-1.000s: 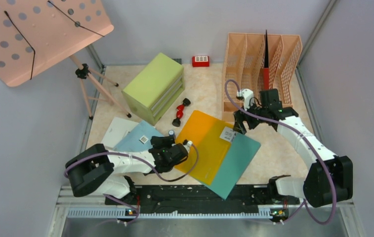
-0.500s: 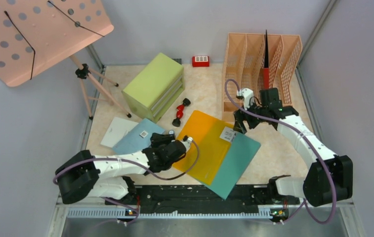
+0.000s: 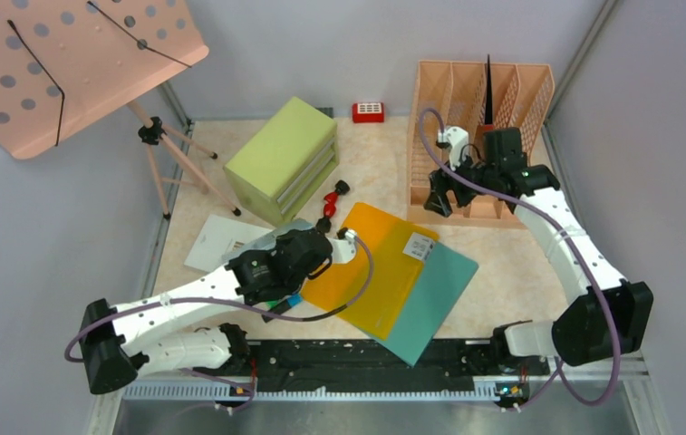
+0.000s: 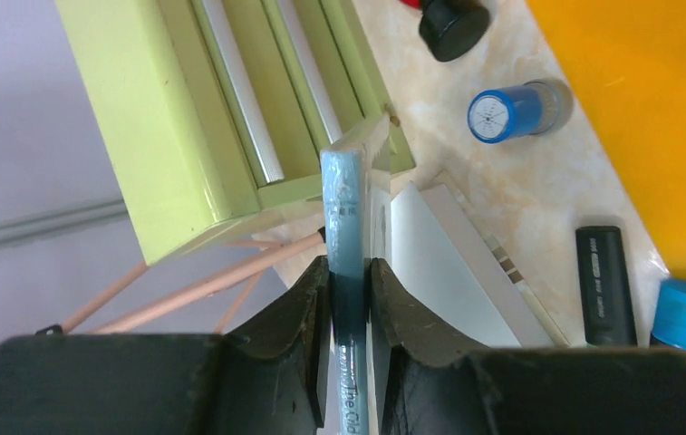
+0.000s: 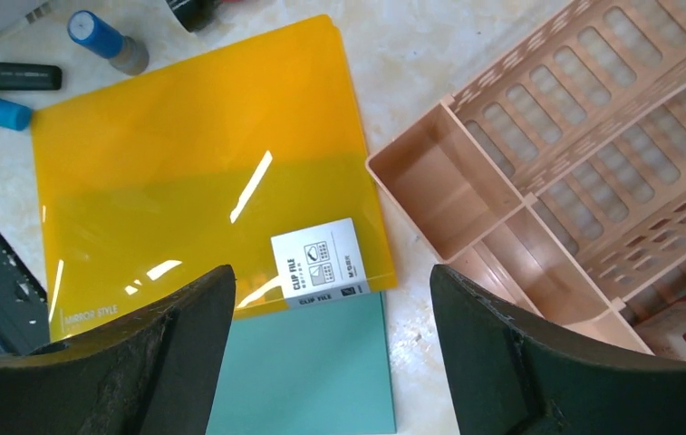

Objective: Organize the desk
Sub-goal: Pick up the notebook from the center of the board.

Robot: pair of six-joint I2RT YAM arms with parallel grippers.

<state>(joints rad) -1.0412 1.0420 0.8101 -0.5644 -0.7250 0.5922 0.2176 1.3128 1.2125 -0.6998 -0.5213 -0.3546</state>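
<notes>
The desk [image 3: 502,263] is a beige marble top. My left gripper [image 3: 301,246] is shut on a light blue book [image 4: 343,208], held edge-on above the desk just in front of the green drawer cabinet [image 3: 285,159]. In the left wrist view the fingers [image 4: 307,299] pinch the book's edge. My right gripper [image 3: 439,195] is open and empty above the front of the peach file rack [image 3: 466,100]. An orange folder [image 3: 371,263] lies on a teal folder [image 3: 434,299] mid-desk; both show under the right gripper [image 5: 330,276] in its wrist view.
A white book [image 3: 221,240] lies left of the folders. Green and blue markers [image 3: 283,304], a blue-capped stick [image 4: 511,111] and a red-black item [image 3: 332,199] lie near the cabinet. A red box [image 3: 368,111] sits at the back. A peach perforated board [image 3: 58,63] on a tripod stands at the left.
My left gripper has lifted the light blue book off the desk, turned it on edge and moved toward the cabinet. My right gripper has moved back from the orange folder's corner toward the rack.
</notes>
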